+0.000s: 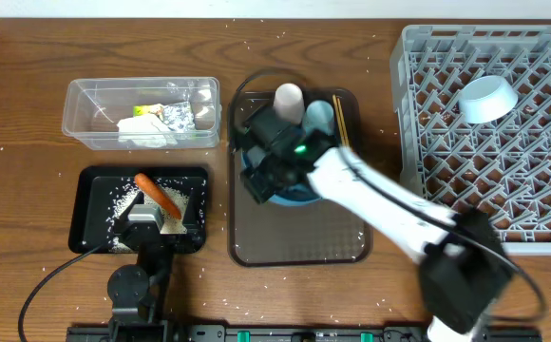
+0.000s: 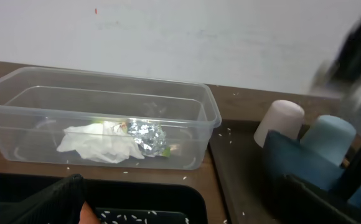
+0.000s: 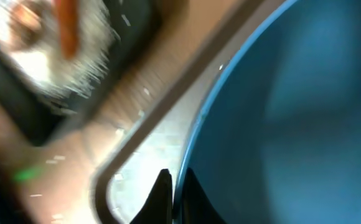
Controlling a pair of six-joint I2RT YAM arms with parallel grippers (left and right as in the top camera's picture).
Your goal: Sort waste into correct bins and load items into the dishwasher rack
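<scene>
The right gripper (image 3: 175,190) is clamped on only the thin left rim of the plate (image 3: 280,112), so the plate may well pivot or slip from the pinch. A swing could knock the white cup (image 1: 288,98) and blue cup (image 1: 319,116) just beyond it. The plate is round, dark blue and glossy, and is held up, tilted, over the far-left part of the brown tray (image 1: 304,242).

Left gripper (image 1: 152,218), lower left of the overhead view, jaws spread wide. White right arm (image 1: 380,204) stretches diagonally from lower right to centre, right gripper (image 3: 177,186) pinched onto the dark-blue plate (image 3: 280,112) rim.
</scene>
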